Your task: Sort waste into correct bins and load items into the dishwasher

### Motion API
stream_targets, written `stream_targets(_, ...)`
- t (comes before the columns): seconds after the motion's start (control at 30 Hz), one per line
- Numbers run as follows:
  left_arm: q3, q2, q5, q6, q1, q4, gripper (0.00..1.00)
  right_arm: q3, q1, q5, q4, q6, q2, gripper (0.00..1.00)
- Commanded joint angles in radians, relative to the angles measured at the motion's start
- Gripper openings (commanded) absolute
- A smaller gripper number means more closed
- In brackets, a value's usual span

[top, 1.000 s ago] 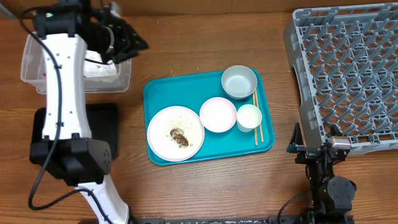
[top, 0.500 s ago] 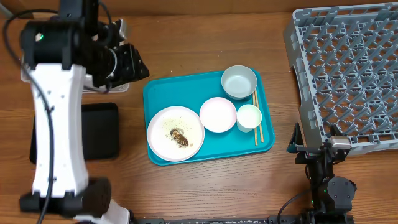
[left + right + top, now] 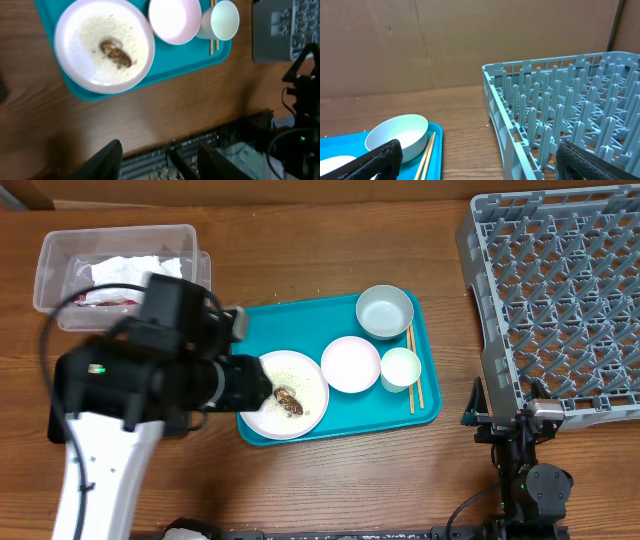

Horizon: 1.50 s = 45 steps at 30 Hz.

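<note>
The clear tub (image 3: pixel 48 255) at the back left holds white napkins (image 3: pixel 130 270) and a red wrapper (image 3: pixel 100 300). The white plate (image 3: pixel 300 370) with brown scraps (image 3: pixel 290 402) and crumbs lies on the teal tray (image 3: pixel 270 325). So do the pink bowl (image 3: pixel 350 364), the grey-green bowl (image 3: pixel 385 311), the white cup (image 3: pixel 400 368) and the chopsticks (image 3: pixel 413 385). My left gripper (image 3: pixel 262 388) hovers over the plate's left edge, open and empty (image 3: pixel 160 165). The left wrist view shows the plate (image 3: pixel 85 30) and the scraps (image 3: pixel 116 53). My right gripper (image 3: pixel 485 167) is open and empty beside the grey dish rack (image 3: pixel 560 290).
The black tray is almost wholly hidden under my left arm. The right wrist view shows the grey-green bowl (image 3: pixel 397 135), the chopsticks (image 3: pixel 427 152) and the rack's near wall (image 3: pixel 505 125). Bare wood lies between the teal tray and the rack.
My left arm has swung from over the clear tub down to the plate on the teal tray. The napkins and wrapper in the tub are now uncovered. The right arm has not moved.
</note>
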Motion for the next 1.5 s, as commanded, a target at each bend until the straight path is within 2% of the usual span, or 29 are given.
stream_targets(0.0, -0.13, -0.017, -0.005, -0.076, -0.108, 0.097, 0.53, -0.011, -0.002, 0.006, 0.005, -0.003, -0.01, 1.0)
stream_targets(0.1, -0.259, -0.005, -0.056, -0.153, -0.23, 0.247, 0.54, -0.011, -0.002, 0.006, 0.005, -0.003, -0.01, 1.0)
stream_targets(0.23, -0.396, 0.04, -0.216, -0.293, -0.399, 0.417, 0.52, -0.011, -0.002, 0.006, 0.005, -0.003, -0.01, 1.0)
stream_targets(0.43, -0.44, 0.17, -0.431, -0.406, -0.581, 0.547, 0.52, -0.011, -0.002, 0.006, 0.005, -0.003, -0.01, 1.0)
stream_targets(0.63, -0.44, 0.349, -0.449, -0.488, -0.595, 0.684, 0.04, -0.011, -0.002, 0.006, 0.005, -0.003, -0.01, 1.0)
stream_targets(0.97, -0.44, 0.521, -0.423, -0.533, -0.592, 0.903, 0.04, -0.011, -0.002, 0.006, 0.005, -0.003, -0.01, 1.0)
stream_targets(1.47, -0.44, 0.534, -0.628, -0.593, -0.546, 0.91, 0.04, -0.011, -0.002, 0.006, 0.005, -0.003, -0.01, 1.0)
